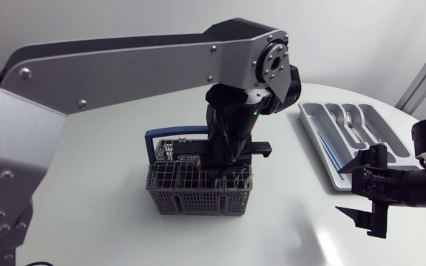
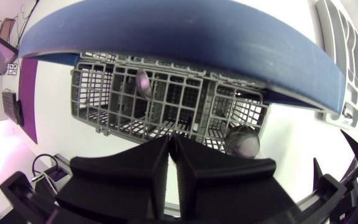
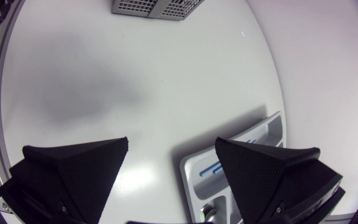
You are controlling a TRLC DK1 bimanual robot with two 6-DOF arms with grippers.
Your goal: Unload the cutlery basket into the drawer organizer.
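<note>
Left gripper (image 1: 224,171) just above grey cutlery basket (image 1: 198,201) mid-table, 2 fingers (image 2: 135,163) pinched narrow, almost together, nothing visible between. Right gripper (image 1: 368,189) spread wide above table (image 1: 124,207), near drawer organizer (image 1: 313,127), forks (image 1: 350,122) inside
</note>
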